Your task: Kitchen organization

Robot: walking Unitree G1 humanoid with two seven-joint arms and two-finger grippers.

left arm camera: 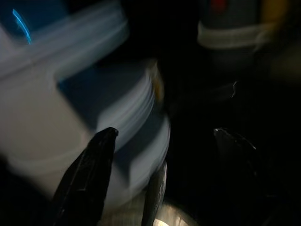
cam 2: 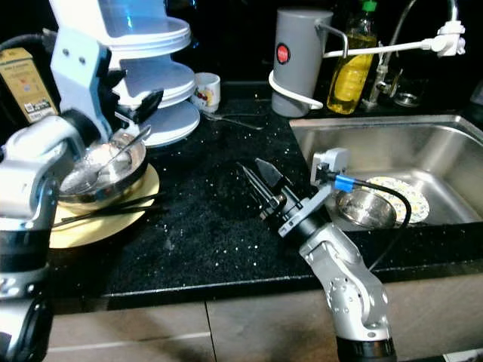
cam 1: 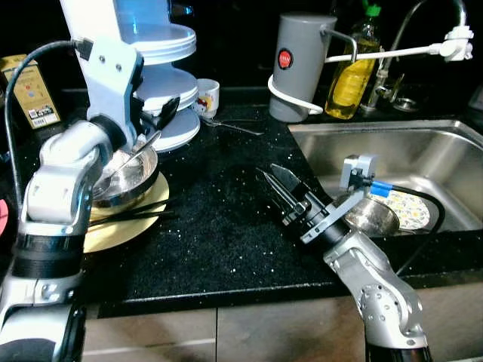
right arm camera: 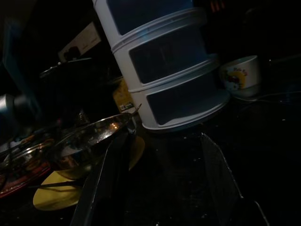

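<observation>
So there's a black speckled counter (cam 1: 219, 226) with a steel sink (cam 1: 423, 151) on the robot's right. The left gripper (cam 1: 155, 113) is up by the white tiered rack (cam 1: 162, 83), fingers spread apart and nothing between them, hovering just over a steel bowl (cam 1: 128, 177). That bowl has a spoon (cam 1: 136, 154) in it and sits on a yellow plate (cam 1: 128, 222), with black chopsticks (cam 1: 128, 215) lying across the plate's front.

The right gripper (cam 1: 275, 185) hangs low over the middle of the counter, fingers parted, holding nothing, pointed toward the rack. Its wrist view is dark but you can make out the rack, the bowl and a little cup (right arm camera: 240, 77).

That cup sits just beside the rack, and some cutlery (cam 1: 234, 124) lies on the counter near it. Behind the sink: a grey water filter, a dish soap bottle (cam 1: 353, 72) and the tap (cam 1: 423, 34). Down in the sink there's another small steel bowl (cam 1: 373, 215) next to a patterned plate (cam 1: 407, 207).
</observation>
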